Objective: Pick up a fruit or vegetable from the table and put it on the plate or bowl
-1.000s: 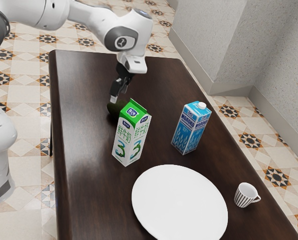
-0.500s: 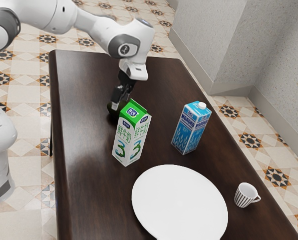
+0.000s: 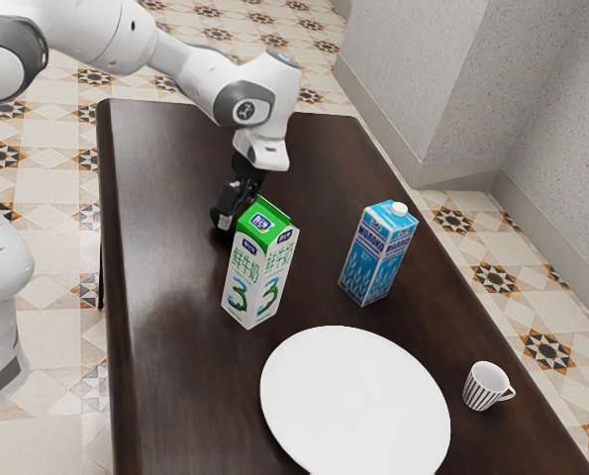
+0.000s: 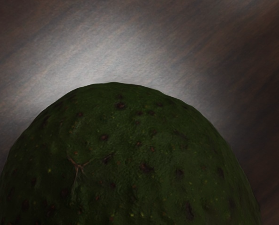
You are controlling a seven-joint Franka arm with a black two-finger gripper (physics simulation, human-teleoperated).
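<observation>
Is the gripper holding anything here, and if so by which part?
Cannot tell: the gripper hangs right over the dark green fruit behind the green carton, but any grip is unclear.

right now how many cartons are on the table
2. The green and white carton stands near the middle of the table; the blue carton stands apart from it, toward the exterior view's right. None looks hidden.

Avocado (image 3: 219, 214) seemingly behind first carton (image 3: 259, 262); second carton (image 3: 377, 252) alongside; plate (image 3: 353, 401) before both.
</observation>
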